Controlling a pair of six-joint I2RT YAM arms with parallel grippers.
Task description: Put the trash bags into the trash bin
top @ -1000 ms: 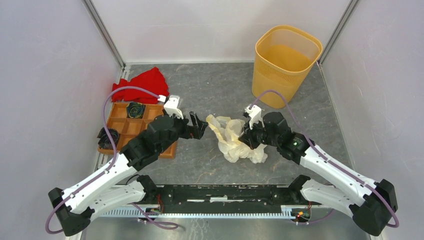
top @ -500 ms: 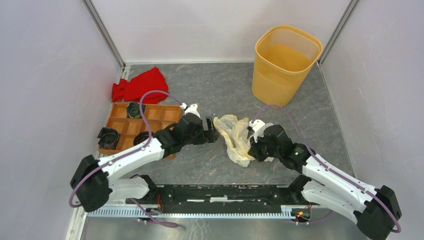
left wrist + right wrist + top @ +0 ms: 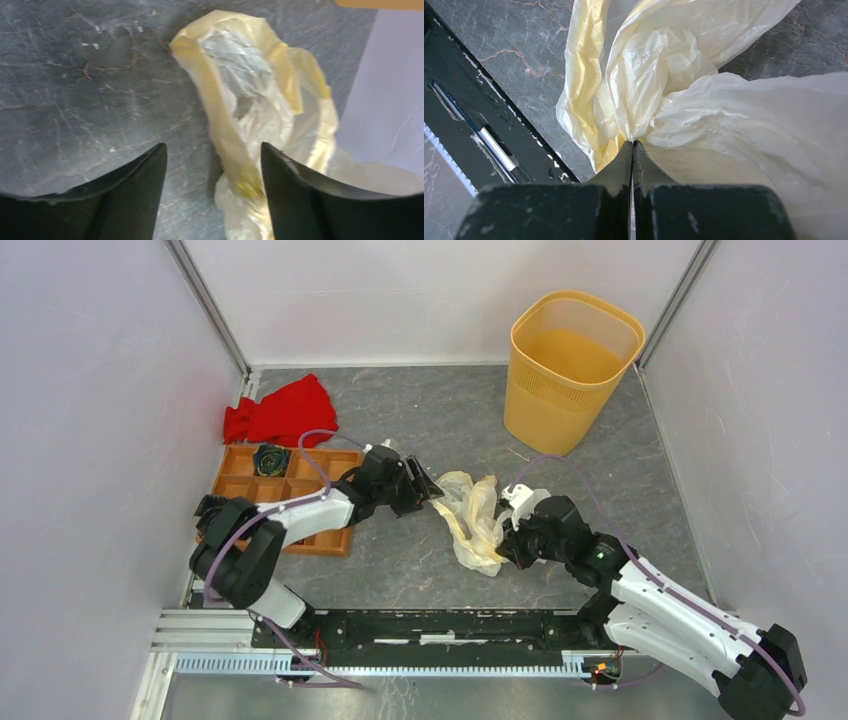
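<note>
The trash bag is a crumpled cream-white plastic sheet lying on the grey floor mid-table. My right gripper is shut on its right side; in the right wrist view the gripper pinches a gathered fold of the bag. My left gripper is at the bag's left edge. In the left wrist view that gripper is open, and a yellowish twisted strip of the bag lies between its jaws, close to the right one. The yellow-orange trash bin stands upright at the back right, away from both grippers.
A red cloth lies at the back left. A shallow orange compartment tray holding black rolls sits under the left arm. A black rail runs along the near edge. White walls close in the sides and back.
The left arm has stretched rightward and lower, bringing its jaws to the bag's left edge, slightly narrower. The right gripper drew the bag toward the near side, stretching it into a longer shape.
</note>
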